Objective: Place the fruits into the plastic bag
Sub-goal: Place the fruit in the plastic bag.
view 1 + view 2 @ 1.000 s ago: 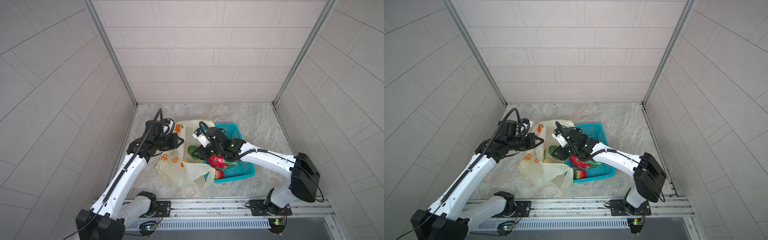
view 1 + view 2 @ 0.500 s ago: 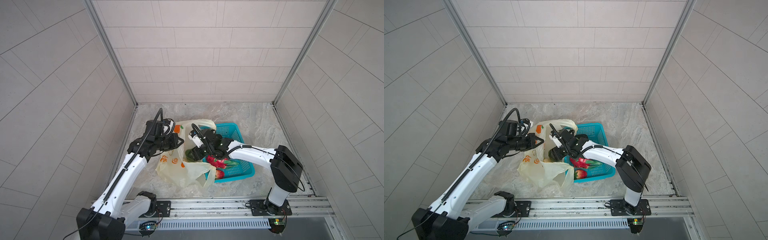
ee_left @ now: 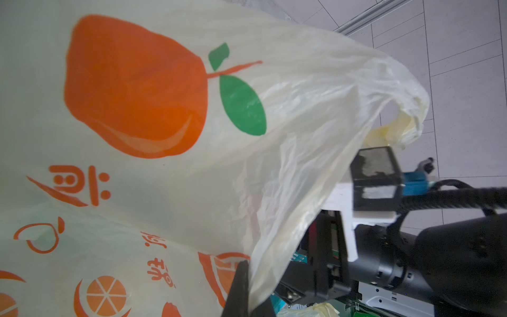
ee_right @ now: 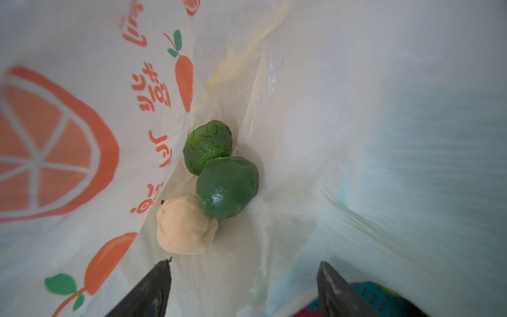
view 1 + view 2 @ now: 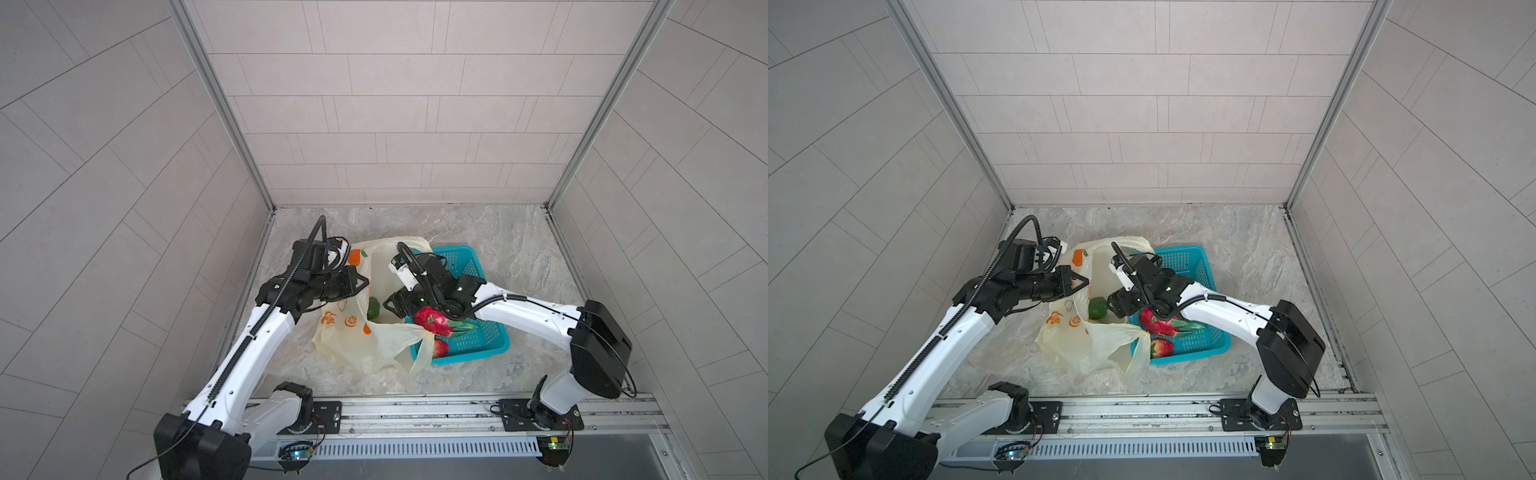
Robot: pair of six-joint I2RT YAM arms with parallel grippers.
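Green-skinned smooth toy fruit (image 4: 227, 187), a bumpy lime-green one (image 4: 207, 146) and a beige piece (image 4: 186, 225) are sitting bunched together inside the cream-yellow plastic bag (image 4: 329, 123). Right gripper (image 4: 243, 264) is hovering above them, jaws spread, holding nothing. Left gripper (image 5: 362, 286) is pinching the bag's rim tight. Pink-red dragon fruit (image 5: 428, 318) and red strawberry (image 5: 440, 348) are lying in the teal perforated basket (image 5: 469, 359).
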